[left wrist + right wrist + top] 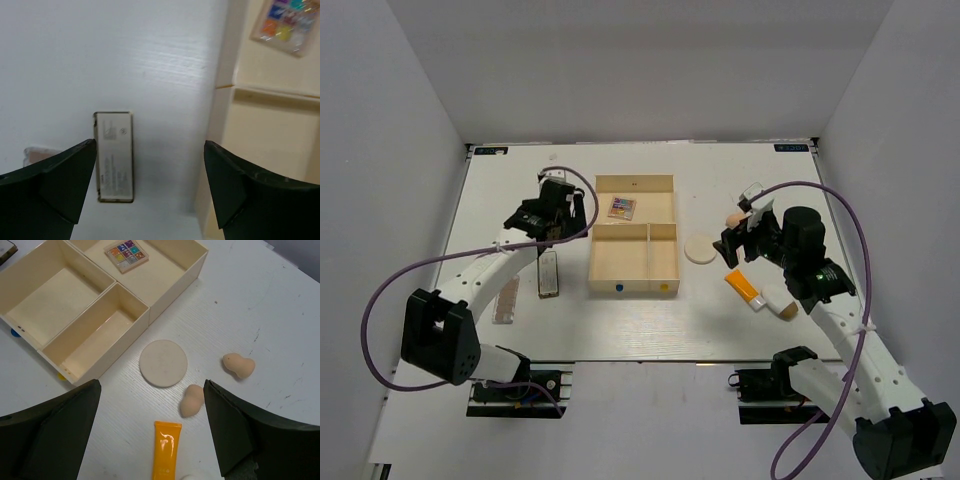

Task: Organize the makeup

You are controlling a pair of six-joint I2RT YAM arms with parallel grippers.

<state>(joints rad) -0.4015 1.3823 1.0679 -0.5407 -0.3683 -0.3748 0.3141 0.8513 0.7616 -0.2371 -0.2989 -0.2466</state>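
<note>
White desk (510,190) holds the tray (632,290), with the set (622,207) in its far compartment. My left fingers (50,180) hang spread and empty over a palette (114,156). My right fingers (50,425), likewise spread, hang over the pad (163,363), sponges (239,365) and tube (166,450) beside the tray.

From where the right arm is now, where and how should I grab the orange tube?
Grip the orange tube mid-body from straight above, the right end effector closing on its two long sides. It lies flat, its length running between the open jaws, and nothing touches it there.
</note>
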